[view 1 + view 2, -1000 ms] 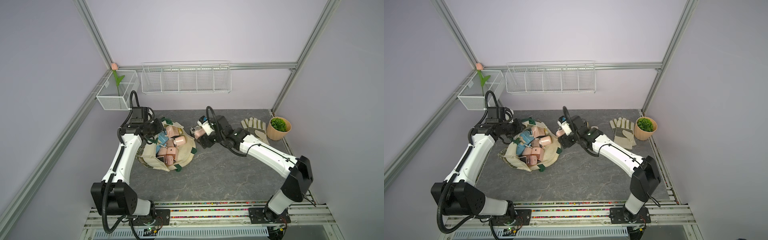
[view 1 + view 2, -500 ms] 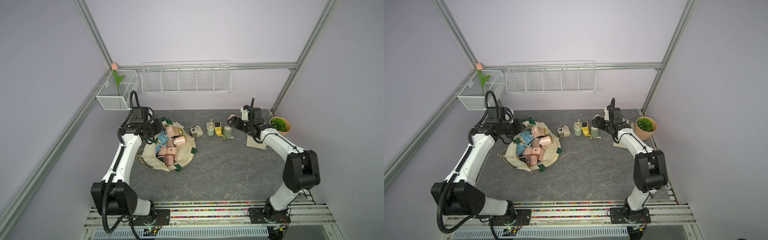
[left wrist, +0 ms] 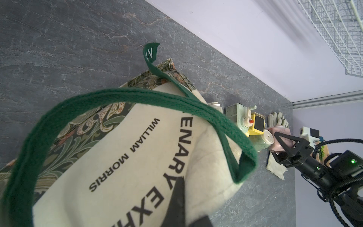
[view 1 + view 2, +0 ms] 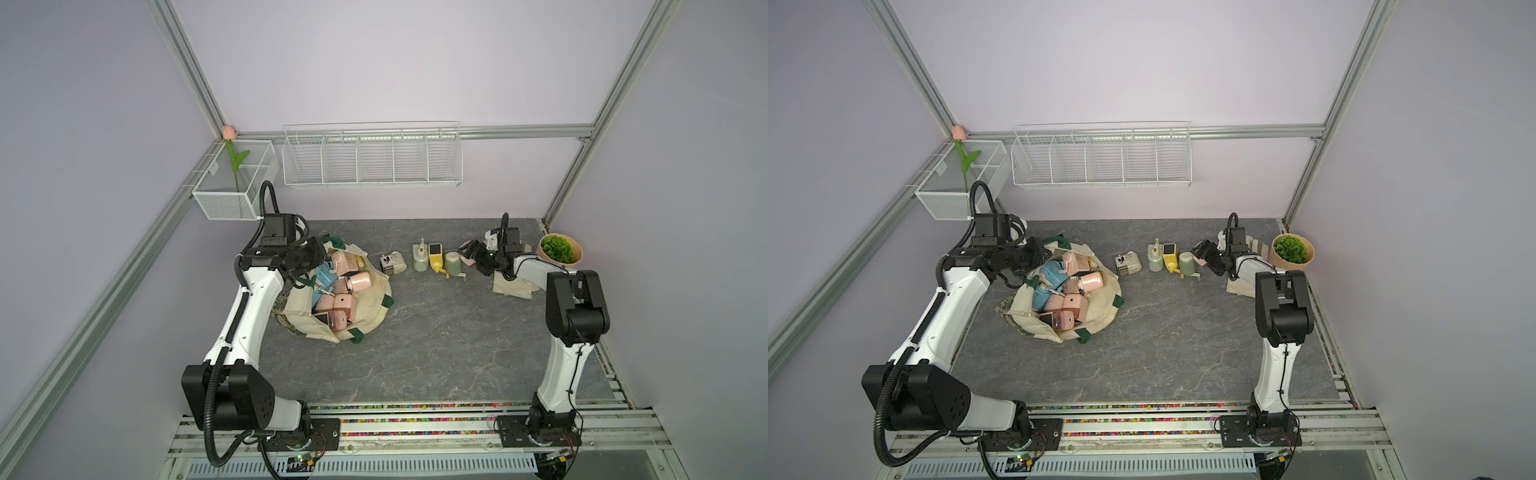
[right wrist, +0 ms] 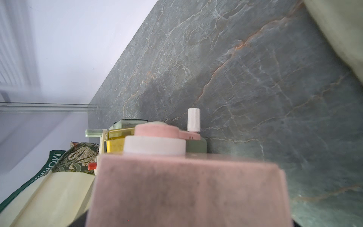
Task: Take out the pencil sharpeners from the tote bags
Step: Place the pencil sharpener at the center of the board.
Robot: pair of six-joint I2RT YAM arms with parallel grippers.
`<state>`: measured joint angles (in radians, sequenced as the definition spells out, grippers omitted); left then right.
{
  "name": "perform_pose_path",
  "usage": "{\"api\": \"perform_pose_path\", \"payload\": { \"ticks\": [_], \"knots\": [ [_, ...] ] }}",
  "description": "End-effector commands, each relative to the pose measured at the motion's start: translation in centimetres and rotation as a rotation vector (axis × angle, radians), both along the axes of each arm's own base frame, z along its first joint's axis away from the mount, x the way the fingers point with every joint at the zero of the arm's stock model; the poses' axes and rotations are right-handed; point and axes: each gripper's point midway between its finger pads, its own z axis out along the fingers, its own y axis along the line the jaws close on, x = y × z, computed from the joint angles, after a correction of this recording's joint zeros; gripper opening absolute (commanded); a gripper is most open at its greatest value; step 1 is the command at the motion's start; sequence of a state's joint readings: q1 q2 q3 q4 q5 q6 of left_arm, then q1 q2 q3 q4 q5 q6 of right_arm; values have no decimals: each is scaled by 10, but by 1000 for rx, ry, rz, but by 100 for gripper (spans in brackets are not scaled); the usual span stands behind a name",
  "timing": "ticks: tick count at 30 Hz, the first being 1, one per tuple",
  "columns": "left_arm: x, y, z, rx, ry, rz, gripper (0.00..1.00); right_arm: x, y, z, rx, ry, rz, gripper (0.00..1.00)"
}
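Right arm has swung clear across from the bag's mouth to the far end of the row, and it's carrying a pink one; the left arm hasn't budged.

In both top views, the right gripper (image 4: 471,255) (image 4: 1206,255) is clamped around the pink sharpener (image 4: 465,260) (image 4: 1200,261), just beside the round green sharpener (image 4: 453,264) that ends the line. Yellow (image 4: 435,255), pale green (image 4: 419,257) and cream (image 4: 392,264) stand further along. The tote bag (image 4: 370,307) (image 4: 1100,303) lies open, still heaped with pink and blue sharpeners (image 4: 336,291). The left gripper (image 4: 311,258) (image 4: 1034,257) sits shut at the rim, seemingly pinching canvas to keep the mouth open.

Over to the left wrist: cream canvas (image 3: 137,147) and the green handle (image 3: 137,98) fill the frame. Beyond them, the right gripper's (image 3: 288,145) jaws flank the pink body (image 3: 279,133), with the work gloves (image 3: 277,121) behind.

Right wrist now: the pink sharpener (image 5: 186,186) fills the frame, its white crank knob (image 5: 193,119) poking out, green and yellow neighbours tight behind. Whether its base is down, I can't tell.

The danger? Let go while it's tilted or off the table and it tips into that green neighbour, and the row could fall like dominoes. The crank could snag too. If the left pinch slips, canvas flops over the pile.
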<state>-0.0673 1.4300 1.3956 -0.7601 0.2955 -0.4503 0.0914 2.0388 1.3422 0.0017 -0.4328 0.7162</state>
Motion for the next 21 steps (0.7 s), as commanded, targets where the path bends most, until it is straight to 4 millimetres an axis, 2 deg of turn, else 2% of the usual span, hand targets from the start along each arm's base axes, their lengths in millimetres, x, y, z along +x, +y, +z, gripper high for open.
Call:
{"api": "perform_pose_path", "payload": {
  "ticks": [1,6,7,9,21],
  "knots": [
    [-6,-3,3,-14,4,-15,0,14,11,12,87,-44,22,81],
    [-6,-3,3,-16,4,-17,0,17,17,3,141,-20,34,93],
    [-6,-4,4,-16,4,-17,0,17,18,1,152,-13,32,99],
    [-7,-4,3,-16,4,-18,0,18,17,1,171,-5,24,90],
    [-7,-4,4,-17,2,-18,0,2,9,-2,184,45,-26,89]
  ]
}}
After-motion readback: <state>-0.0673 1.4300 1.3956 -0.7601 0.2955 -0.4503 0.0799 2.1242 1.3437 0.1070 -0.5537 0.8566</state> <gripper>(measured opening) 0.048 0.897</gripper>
